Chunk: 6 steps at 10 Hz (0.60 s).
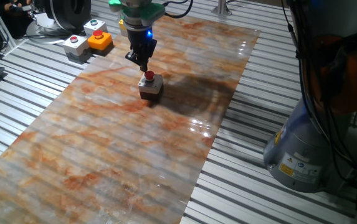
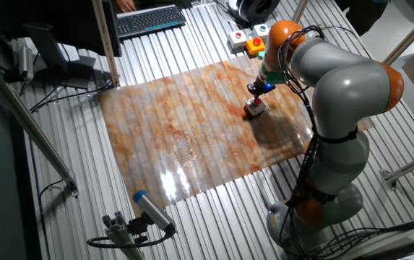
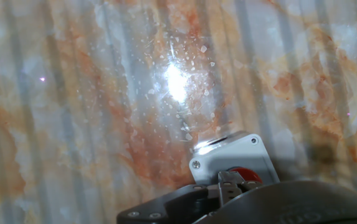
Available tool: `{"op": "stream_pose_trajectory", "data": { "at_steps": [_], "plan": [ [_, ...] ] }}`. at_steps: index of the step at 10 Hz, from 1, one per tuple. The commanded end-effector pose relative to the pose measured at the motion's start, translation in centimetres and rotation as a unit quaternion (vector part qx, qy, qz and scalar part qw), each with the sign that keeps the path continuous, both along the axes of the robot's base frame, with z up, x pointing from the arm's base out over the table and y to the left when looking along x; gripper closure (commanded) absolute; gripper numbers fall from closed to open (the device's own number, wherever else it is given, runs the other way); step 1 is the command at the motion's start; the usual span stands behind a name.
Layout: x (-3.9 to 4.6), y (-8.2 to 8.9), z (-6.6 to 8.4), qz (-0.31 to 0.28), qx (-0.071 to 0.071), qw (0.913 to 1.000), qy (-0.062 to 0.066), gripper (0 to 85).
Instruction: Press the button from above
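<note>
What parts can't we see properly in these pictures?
- The button: in the hand view, mostly covered by the gripper.
- Fingertips touching it or not: too small in the other fixed view, unclear in one fixed view.
- Spare button boxes: tiny, far away.
</note>
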<state>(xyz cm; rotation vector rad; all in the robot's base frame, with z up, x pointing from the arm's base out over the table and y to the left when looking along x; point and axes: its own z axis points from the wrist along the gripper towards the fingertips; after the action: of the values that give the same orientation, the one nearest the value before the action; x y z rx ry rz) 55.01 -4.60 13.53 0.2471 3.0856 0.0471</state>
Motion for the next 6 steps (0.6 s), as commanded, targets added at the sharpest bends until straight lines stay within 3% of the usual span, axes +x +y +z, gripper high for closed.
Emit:
{"op": "stream_pose_trajectory", "data": {
  "at_steps": [1,4,6],
  "plan": [
    [0.00,0.00,0.00,0.000,0.000,1.0000,0.000,85.0],
    [0.00,0.00,0.00,-0.002,-0.001,1.0000,-0.002,85.0],
    [0.00,0.00,0.00,0.000,0.017,0.9999,0.002,85.0]
  ]
}}
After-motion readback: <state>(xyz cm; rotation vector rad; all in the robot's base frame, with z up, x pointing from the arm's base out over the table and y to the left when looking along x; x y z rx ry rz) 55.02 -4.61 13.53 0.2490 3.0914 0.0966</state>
